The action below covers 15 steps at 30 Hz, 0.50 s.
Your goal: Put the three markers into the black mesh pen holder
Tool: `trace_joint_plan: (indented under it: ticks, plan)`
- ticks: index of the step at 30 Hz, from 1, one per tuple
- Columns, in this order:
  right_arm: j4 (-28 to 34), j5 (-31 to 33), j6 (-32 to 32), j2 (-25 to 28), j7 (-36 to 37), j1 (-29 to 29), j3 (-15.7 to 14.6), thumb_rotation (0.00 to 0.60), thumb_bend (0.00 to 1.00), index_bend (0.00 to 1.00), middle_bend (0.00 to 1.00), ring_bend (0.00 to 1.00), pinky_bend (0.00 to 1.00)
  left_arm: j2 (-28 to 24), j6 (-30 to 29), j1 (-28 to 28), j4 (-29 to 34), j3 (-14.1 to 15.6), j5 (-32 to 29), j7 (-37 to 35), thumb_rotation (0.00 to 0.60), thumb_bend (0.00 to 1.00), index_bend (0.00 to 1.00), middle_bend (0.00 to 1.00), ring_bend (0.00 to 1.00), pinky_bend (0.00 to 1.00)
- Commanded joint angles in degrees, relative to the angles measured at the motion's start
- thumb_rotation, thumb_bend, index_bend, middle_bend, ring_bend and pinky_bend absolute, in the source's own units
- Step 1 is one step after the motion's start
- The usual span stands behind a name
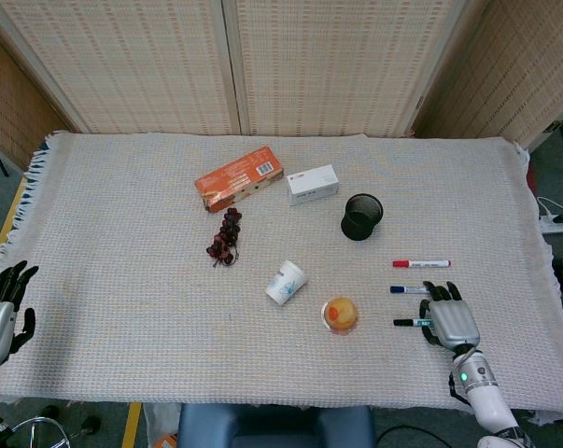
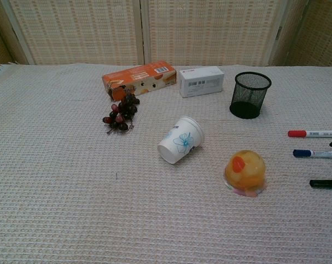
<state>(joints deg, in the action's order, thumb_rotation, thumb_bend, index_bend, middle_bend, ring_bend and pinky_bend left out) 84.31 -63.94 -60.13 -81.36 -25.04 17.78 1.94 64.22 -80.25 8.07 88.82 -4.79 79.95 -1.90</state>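
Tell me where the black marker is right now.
In the head view, the black marker lies on the right, nearest the robot, right of the fruit jelly cup, under the right hand.

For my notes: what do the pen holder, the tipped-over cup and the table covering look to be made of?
The pen holder looks like black wire mesh, probably metal: the cloth shows through its wall. The cup seems to be white paper with a matte surface and a blue printed flower. The table covering appears to be woven fabric, pale with a waffle-like grid texture and a fringed edge in the head view.
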Motion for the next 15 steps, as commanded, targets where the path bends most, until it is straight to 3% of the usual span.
trace_joint_plan:
  ticks: [1, 10, 15]
  plan:
    - [-0.1, 0.5, 0.2, 0.0, -0.3, 0.1, 0.0, 0.6, 0.32, 0.53, 0.06, 0.12, 0.0, 0.0, 0.0, 0.0, 0.0, 0.0, 0.1, 0.1, 0.6, 0.61, 0.1, 0.0, 0.0, 0.1]
    - [1.4, -1.2, -1.4, 1.2, 2.1, 0.0, 0.2, 0.6, 0.32, 0.58, 0.06, 0.12, 0.0, 0.1, 0.1, 0.1, -0.1, 0.1, 0.1, 0.2, 0.6, 0.6, 0.1, 0.0, 0.0, 0.1]
    - [5.8, -7.2, -3.7, 5.3, 12.8, -0.9, 1.1, 0.6, 0.32, 0.58, 0.06, 0.13, 0.0, 0.0, -0.2, -0.1, 0.1, 0.0, 0.1, 0.0, 0.6, 0.61, 0.1, 0.0, 0.0, 0.1]
